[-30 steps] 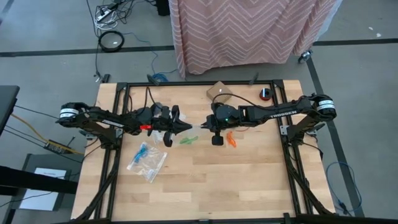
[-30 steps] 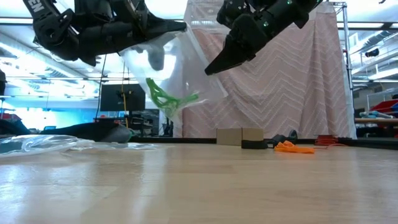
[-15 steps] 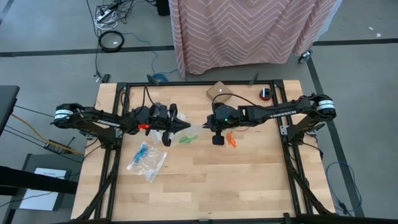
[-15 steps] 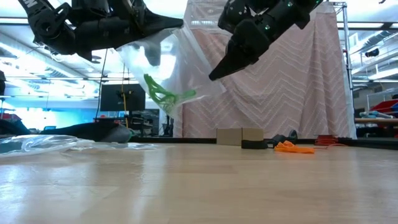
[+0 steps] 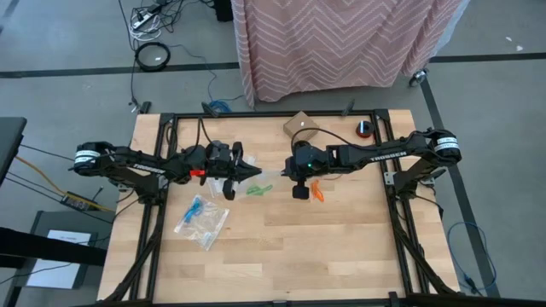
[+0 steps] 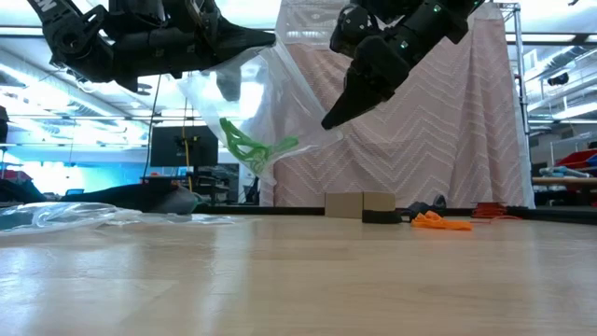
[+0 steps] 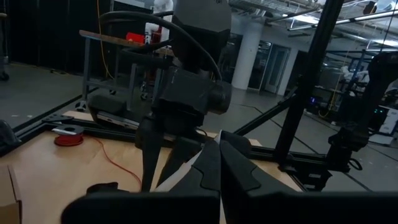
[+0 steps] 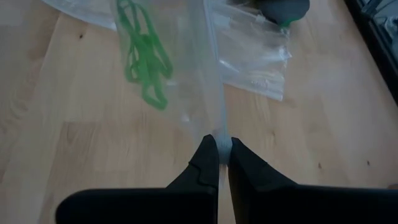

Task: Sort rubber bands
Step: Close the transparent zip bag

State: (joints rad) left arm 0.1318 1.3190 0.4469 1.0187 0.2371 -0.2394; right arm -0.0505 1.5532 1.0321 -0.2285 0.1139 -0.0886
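A clear plastic zip bag (image 6: 280, 93) hangs above the table between my two grippers. Green rubber bands (image 6: 250, 146) lie bunched in its lower part (image 8: 146, 62). My left gripper (image 6: 270, 39) is shut on the bag from the table's left side (image 5: 254, 175). My right gripper (image 6: 326, 121) is shut on it from the right (image 5: 297, 191). Orange rubber bands (image 5: 316, 191) (image 6: 438, 221) lie loose on the wood under the right arm. My left gripper pinches the bag's top edge (image 6: 250, 54) between its two fingers, coming in about level from the table's left. In the left wrist view only a pale strip of the bag (image 7: 186, 171) shows beside the shut fingers. The bag hangs below, clear of the table. My right gripper pinches a narrow edge of the bag (image 8: 217, 135) between its two fingertips, slanting down from the table's right. The plastic runs away from the fingers toward the left gripper. The bag is lifted clear, with the green bands sagging in it.
A second clear bag holding blue bands (image 5: 202, 220) lies on the table's near left. A cardboard box (image 5: 299, 124) and a red spool (image 5: 364, 128) sit at the far edge. A patterned cloth (image 5: 341, 43) hangs beyond the table.
My right gripper has tipped a little steeper, and its fingertips have sunk slightly with the bag's edge. The bag and its green bands have swayed a little and stay lifted. Both grippers have stayed shut on the bag.
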